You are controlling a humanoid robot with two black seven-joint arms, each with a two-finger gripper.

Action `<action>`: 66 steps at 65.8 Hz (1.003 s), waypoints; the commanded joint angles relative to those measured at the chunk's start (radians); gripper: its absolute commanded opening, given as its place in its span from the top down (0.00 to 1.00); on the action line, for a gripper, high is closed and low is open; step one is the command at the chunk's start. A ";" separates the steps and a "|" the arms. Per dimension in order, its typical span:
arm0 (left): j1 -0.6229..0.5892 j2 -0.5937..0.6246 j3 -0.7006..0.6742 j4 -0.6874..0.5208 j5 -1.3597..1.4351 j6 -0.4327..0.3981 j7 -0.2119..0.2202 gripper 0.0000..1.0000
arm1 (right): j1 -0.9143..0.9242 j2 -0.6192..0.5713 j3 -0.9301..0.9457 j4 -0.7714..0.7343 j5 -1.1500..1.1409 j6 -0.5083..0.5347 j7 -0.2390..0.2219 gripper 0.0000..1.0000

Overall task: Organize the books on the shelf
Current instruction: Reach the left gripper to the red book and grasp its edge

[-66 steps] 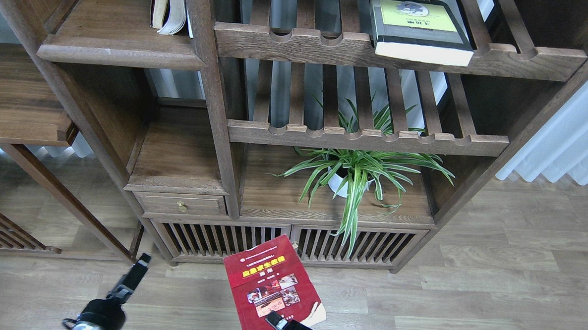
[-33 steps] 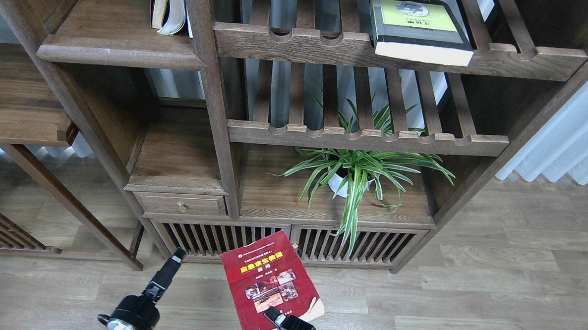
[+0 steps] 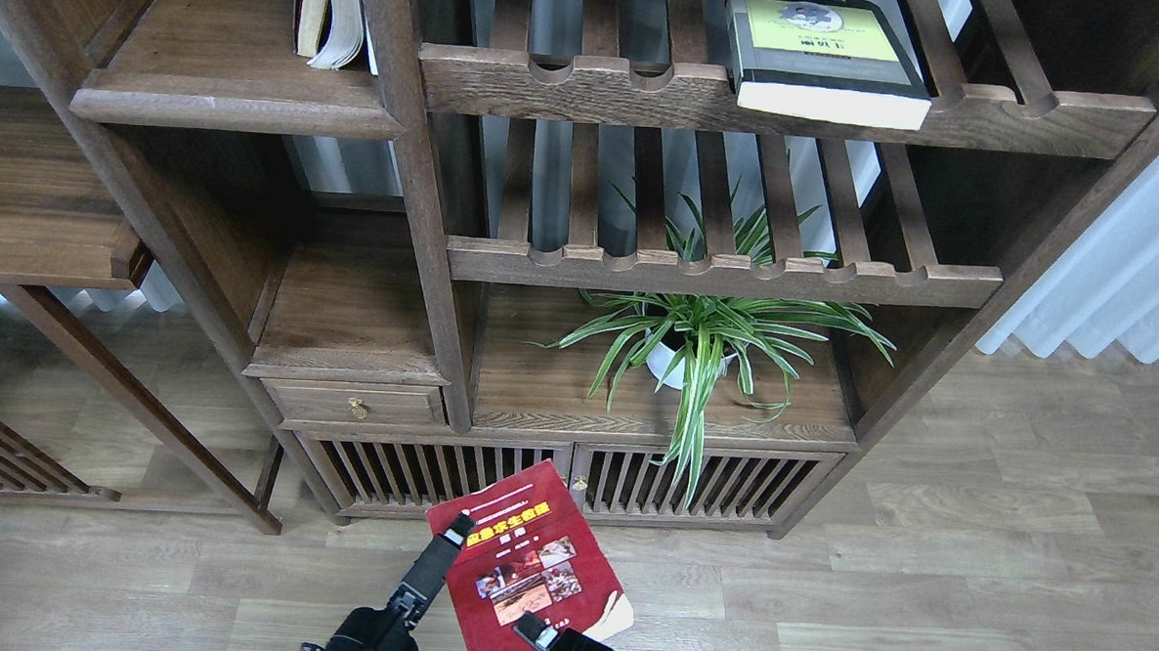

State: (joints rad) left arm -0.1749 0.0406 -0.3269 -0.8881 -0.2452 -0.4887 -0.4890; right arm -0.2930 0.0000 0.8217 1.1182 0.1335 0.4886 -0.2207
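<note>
The red paperback is held above the floor in front of the bookcase, cover up. My right gripper holds its near edge, with one finger lying on the cover. My left gripper reaches the book's left edge near the top; its fingers cannot be told apart. The thick yellow-green and black-grey volume lies flat on the top slatted rack. A pale thin paperback stands upright on the solid shelf at the upper left.
A spider plant in a white pot stands on the low board under the slatted racks. A small drawer with a brass knob sits to its left. A side table stands left, a white curtain right.
My left arm has swung right across the floor until its tip meets the red book's left edge. The red book has shifted slightly left and turned a little.
</note>
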 commanded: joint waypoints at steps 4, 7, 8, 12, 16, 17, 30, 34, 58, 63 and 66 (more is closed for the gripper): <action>-0.003 -0.001 0.043 0.020 -0.009 0.000 0.000 0.29 | 0.000 0.000 -0.007 0.000 -0.002 0.000 -0.009 0.92; -0.003 -0.001 0.075 0.026 -0.011 0.000 0.000 0.34 | 0.000 0.000 -0.007 0.000 -0.003 0.000 -0.009 0.92; -0.003 -0.001 0.080 0.026 -0.013 0.000 0.000 0.34 | 0.000 0.000 -0.007 0.000 -0.003 0.000 -0.009 0.92; -0.005 -0.001 0.101 0.026 -0.014 0.000 0.000 0.37 | 0.000 0.000 -0.007 0.000 -0.003 0.000 -0.009 0.92; -0.003 -0.001 0.104 0.026 -0.014 0.000 0.000 0.39 | 0.000 0.000 -0.007 0.000 -0.003 0.000 -0.009 0.92; -0.003 -0.001 0.104 0.026 -0.014 0.000 0.000 0.40 | 0.000 0.000 -0.007 0.000 -0.003 0.000 -0.009 0.92; -0.006 0.001 0.104 0.028 -0.034 0.000 0.000 0.60 | 0.000 0.000 -0.006 0.000 -0.003 0.000 -0.009 0.92; -0.006 0.001 0.104 0.026 -0.042 0.000 0.000 0.69 | 0.000 0.000 -0.006 0.000 -0.003 0.000 -0.009 0.92; -0.009 0.019 0.054 -0.005 -0.043 0.000 0.000 0.94 | 0.000 0.000 -0.006 -0.015 -0.011 0.000 -0.006 0.77; -0.009 0.039 0.037 -0.014 -0.043 0.000 0.000 0.94 | 0.002 0.000 -0.012 -0.020 -0.038 0.000 -0.009 0.25; -0.009 0.051 0.029 -0.020 -0.043 0.000 0.000 0.94 | 0.002 0.000 -0.006 -0.018 -0.071 0.000 -0.009 0.01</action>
State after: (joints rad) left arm -0.1830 0.0618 -0.2689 -0.8942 -0.2887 -0.4890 -0.4867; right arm -0.2917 0.0016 0.8171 1.1028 0.1167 0.4886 -0.2271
